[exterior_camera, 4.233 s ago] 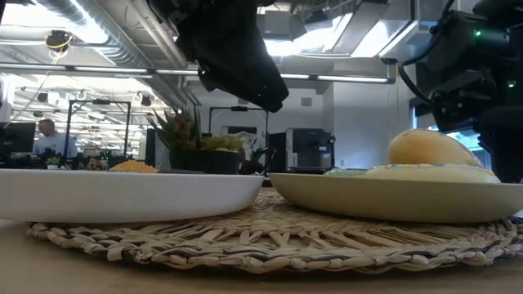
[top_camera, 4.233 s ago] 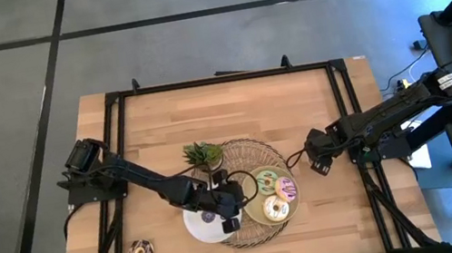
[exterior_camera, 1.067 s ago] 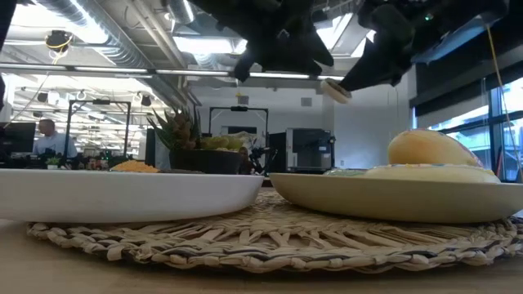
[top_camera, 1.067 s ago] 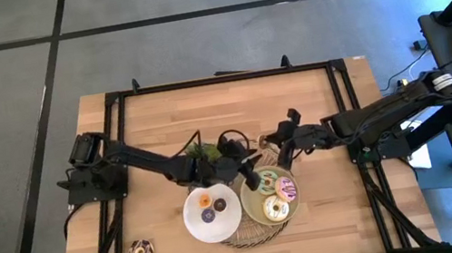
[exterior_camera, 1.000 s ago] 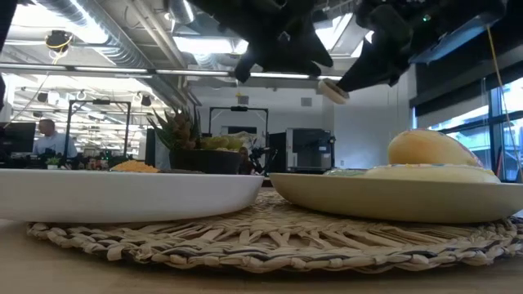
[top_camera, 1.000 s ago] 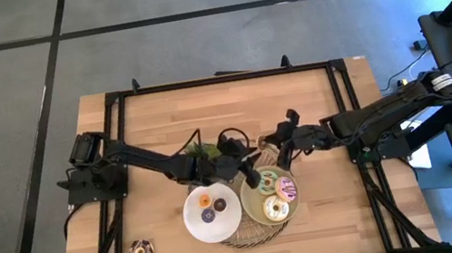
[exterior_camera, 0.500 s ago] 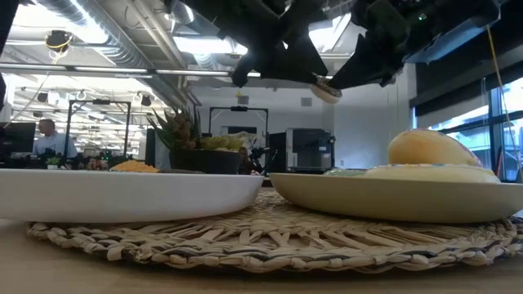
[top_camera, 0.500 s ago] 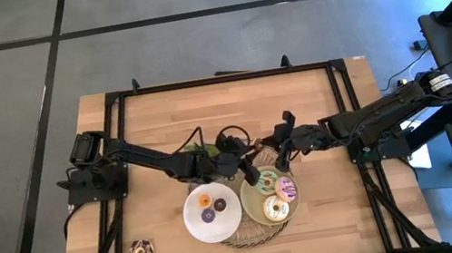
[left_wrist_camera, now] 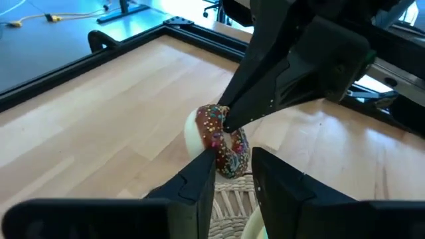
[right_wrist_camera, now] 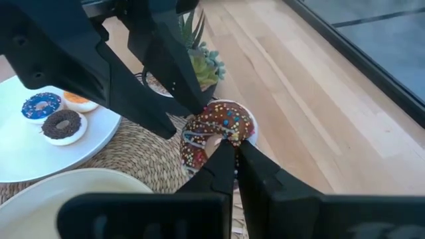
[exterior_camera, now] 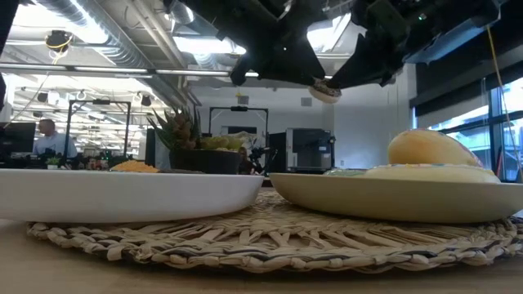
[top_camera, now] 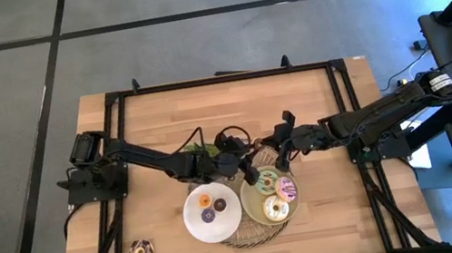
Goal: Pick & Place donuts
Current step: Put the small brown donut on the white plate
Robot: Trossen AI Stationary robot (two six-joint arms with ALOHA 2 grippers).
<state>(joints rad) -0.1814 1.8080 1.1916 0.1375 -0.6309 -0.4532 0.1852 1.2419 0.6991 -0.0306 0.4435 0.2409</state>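
Observation:
A chocolate donut with sprinkles [right_wrist_camera: 216,133] hangs in the air above the woven mat's far edge [top_camera: 260,152]. My right gripper [right_wrist_camera: 234,147] reaches in from the table's right and is shut on it. My left gripper [left_wrist_camera: 232,159] comes from the left. It is open, with its two fingers on either side of the donut's opposite edge [left_wrist_camera: 226,154]. Green, pink and yellow donuts lie on the pale-green plate [top_camera: 252,200]. Orange, purple and brown mini donuts lie on the white plate [top_camera: 199,227]. My right gripper pinches the donut's ring [right_wrist_camera: 231,136] between its two fingertips, on the side nearest that arm. The fingers come roughly level from the table's right. The donut is tilted and lifted clear of the mat and plates [exterior_camera: 328,91]. My left gripper's fingers [left_wrist_camera: 207,158] flank the donut's other edge; whether they touch it, I cannot tell.
A small green plant [top_camera: 204,151] stands on the mat just left of the two grippers. Another chocolate donut [top_camera: 141,251] lies on the table near its front left corner. The two plates sit side by side on the woven mat [top_camera: 244,234].
My right gripper has carried the donut a little toward the table's left, up to my left gripper. The gap between the two grippers has shrunk, and the donut's edge now stands between the left fingers. The donut has stayed lifted.

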